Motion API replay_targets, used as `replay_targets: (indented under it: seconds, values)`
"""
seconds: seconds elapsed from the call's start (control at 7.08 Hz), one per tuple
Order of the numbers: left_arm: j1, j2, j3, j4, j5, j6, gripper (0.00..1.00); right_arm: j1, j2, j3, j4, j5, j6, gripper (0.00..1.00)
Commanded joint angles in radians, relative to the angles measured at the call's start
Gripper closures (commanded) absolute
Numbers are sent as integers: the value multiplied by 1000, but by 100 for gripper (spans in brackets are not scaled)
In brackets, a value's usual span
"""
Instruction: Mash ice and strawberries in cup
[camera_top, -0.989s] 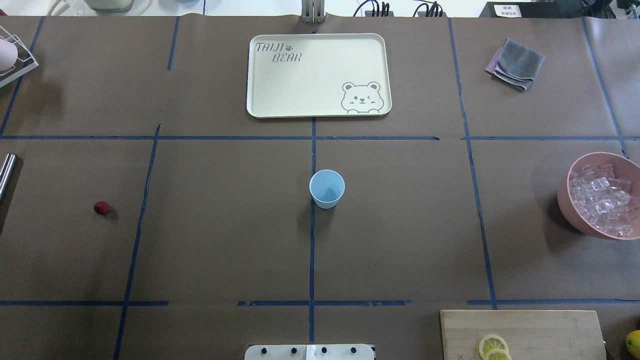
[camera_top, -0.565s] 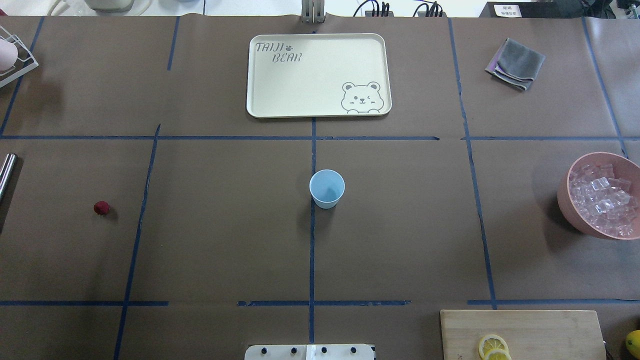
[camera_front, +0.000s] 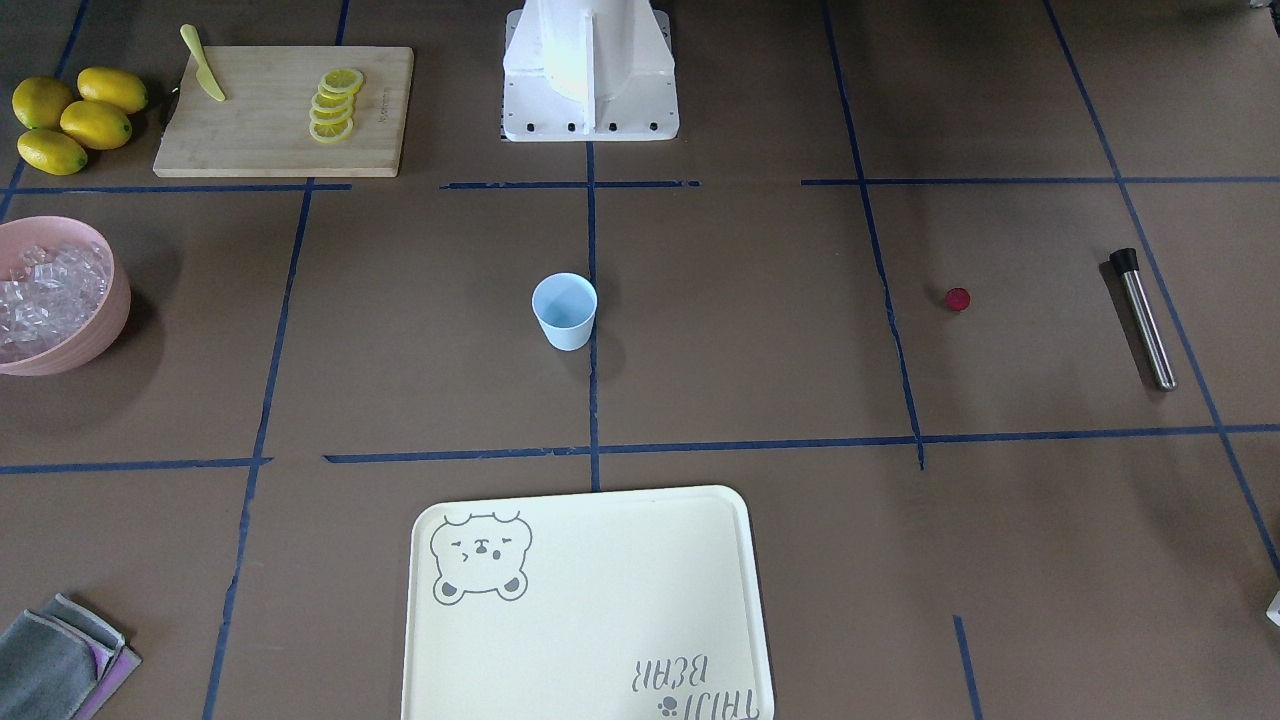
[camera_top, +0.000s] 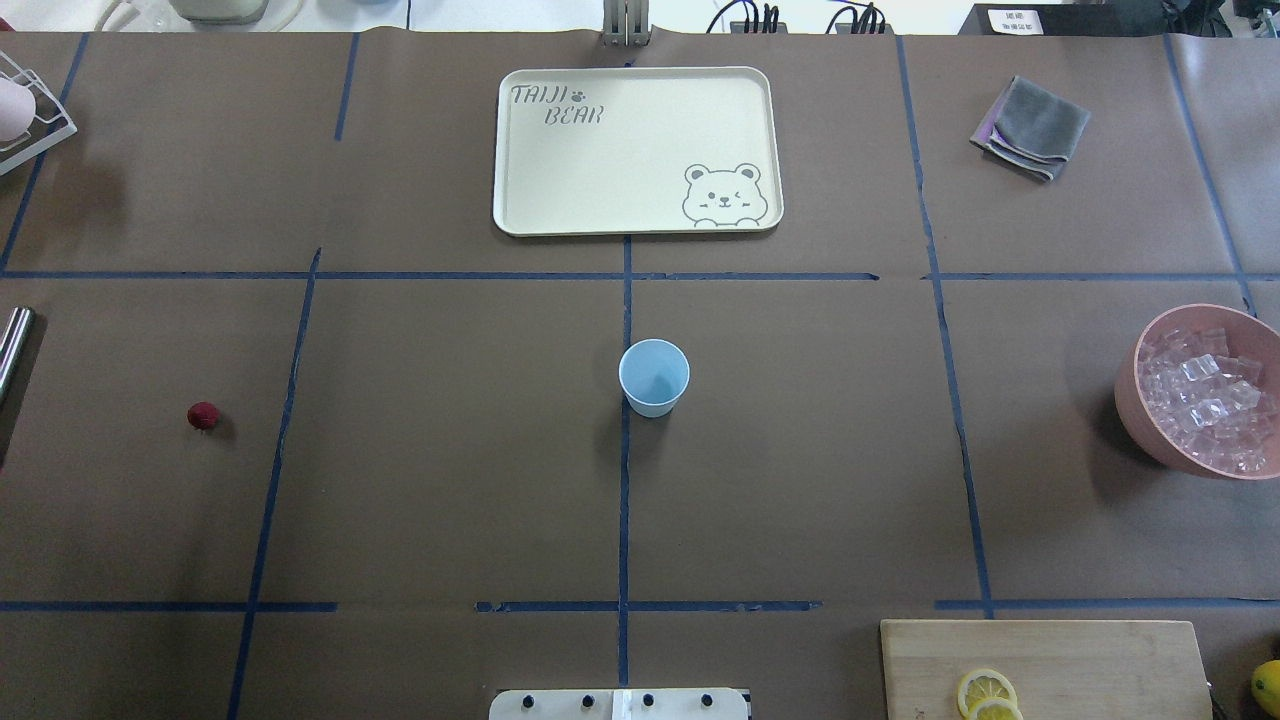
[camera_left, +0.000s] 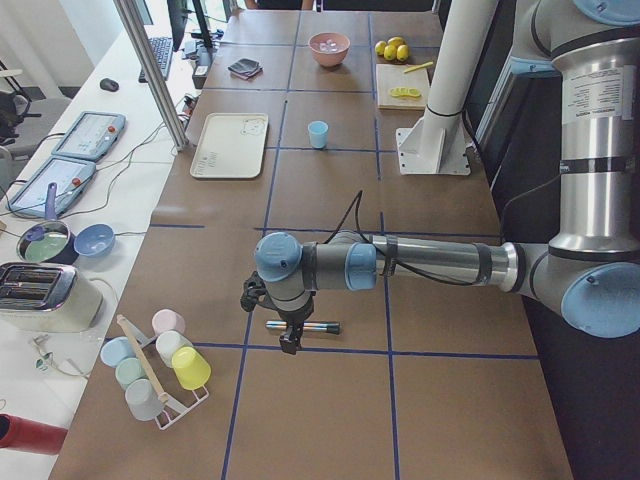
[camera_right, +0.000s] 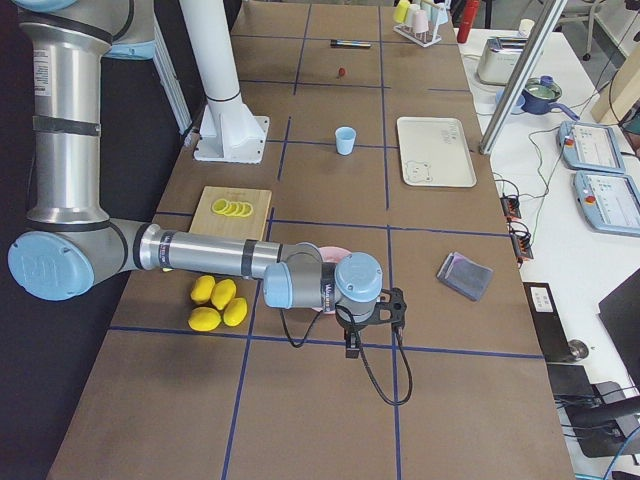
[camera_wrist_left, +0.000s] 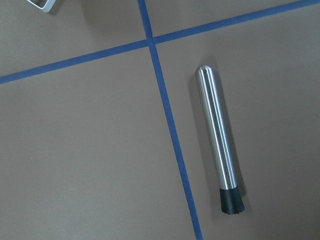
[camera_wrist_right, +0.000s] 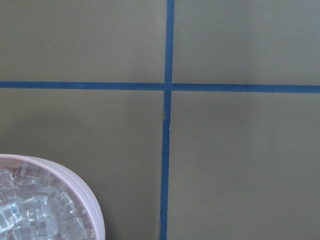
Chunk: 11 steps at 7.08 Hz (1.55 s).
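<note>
The table cover looks like dull brown paper. The stick is shiny smooth metal. The board is wood. The ice looks glassy.

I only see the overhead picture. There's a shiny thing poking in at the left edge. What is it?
Observer: A steel muddler with a black tip, lying flat.
Child: Where are the robot's arms? I see none!
Observer: The left gripper hangs high above that muddler. I can't tell whether it's open.
Child: And the other one?
Observer: The right gripper hangs near the pink bowl of ice, touching neither.
</note>
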Motion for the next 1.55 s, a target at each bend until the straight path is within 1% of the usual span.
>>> replay_targets:
  seconds: [0.0, 0.14, 0.28, 0.57, 0.71, 0.85, 0.99, 1.13, 1.27, 1.41]
  values:
    - [0, 2, 2, 0, -6, 1, 0, -1, -10, -1, 24, 12, 4, 0]
    - [2, 15, 10, -2, -7, 2, 0, -13, -10, 5, 30, 16, 26, 0]
    - [2, 17, 7, -3, -9, 2, 0, -41, -10, 37, 33, 15, 97, 1]
    - [0, 17, 2, -3, -9, 1, 0, -161, -13, 131, 38, 4, 368, 2]
    - [2, 17, -1, -3, -9, 1, 0, -211, -56, 192, 68, -2, 467, 2]
    - [2, 17, -2, -3, -9, 1, 0, -232, -83, 215, 140, -4, 620, 2]
    - [2, 17, -2, -3, -9, 1, 0, -283, -110, 235, 230, -8, 765, 3]
    - [2, 17, -2, -3, -9, 1, 0, -335, -111, 244, 286, -39, 896, 4]
    - [2, 17, -2, -3, -9, 1, 0, -388, -116, 270, 289, -93, 975, 4]
    - [2, 18, -2, -3, -11, 2, 0, -416, -124, 277, 291, -100, 1041, 5]
